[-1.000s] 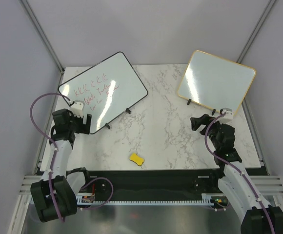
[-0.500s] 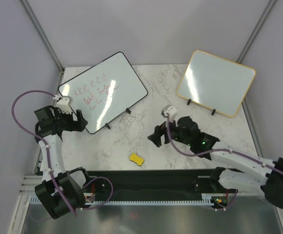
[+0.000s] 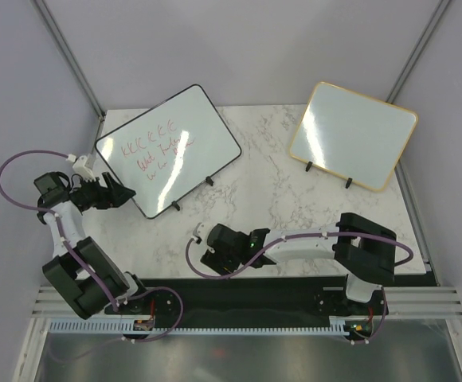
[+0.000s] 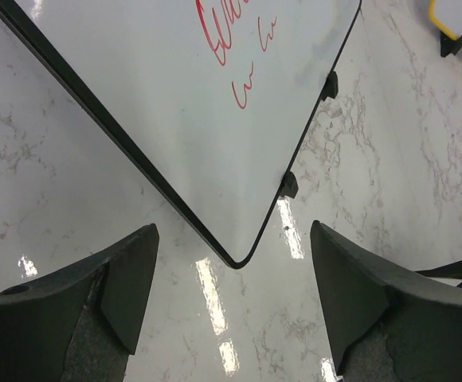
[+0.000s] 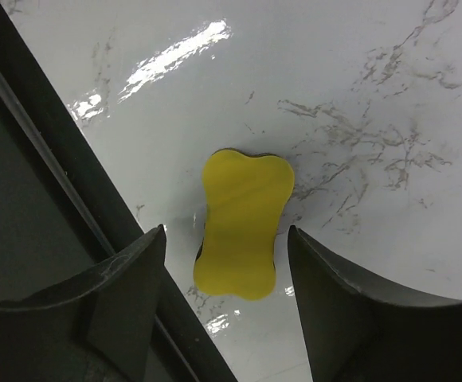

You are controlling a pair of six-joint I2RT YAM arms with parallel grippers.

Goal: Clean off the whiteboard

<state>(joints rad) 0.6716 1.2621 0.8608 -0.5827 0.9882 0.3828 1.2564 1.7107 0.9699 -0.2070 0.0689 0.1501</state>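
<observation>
Presently, the yellow eraser (image 5: pixel 243 223) is found below the right gripper (image 5: pixel 223 267), its long axis running along the gap between the parted, empty jaws, near the front edge of the marble table (image 3: pixel 279 199). The whiteboard (image 3: pixel 203 131), its red scribbles (image 3: pixel 155 151) unerased, is propped at the far left, with the left gripper (image 4: pixel 231 263), parted and empty, held just off its near corner.

1. Bare bench (image 3: pixel 271 199) gives free passage between the whiteboard (image 3: pixel 167 151) and the gold-framed board (image 3: pixel 352 147).
2. The whiteboard's near corner stands just ahead of the left tool (image 4: pixel 231 270), its fingers spread.
3. The yellow eraser (image 5: pixel 243 223) lies untouched between the spread fingers of the right tool (image 5: pixel 227 267).
</observation>
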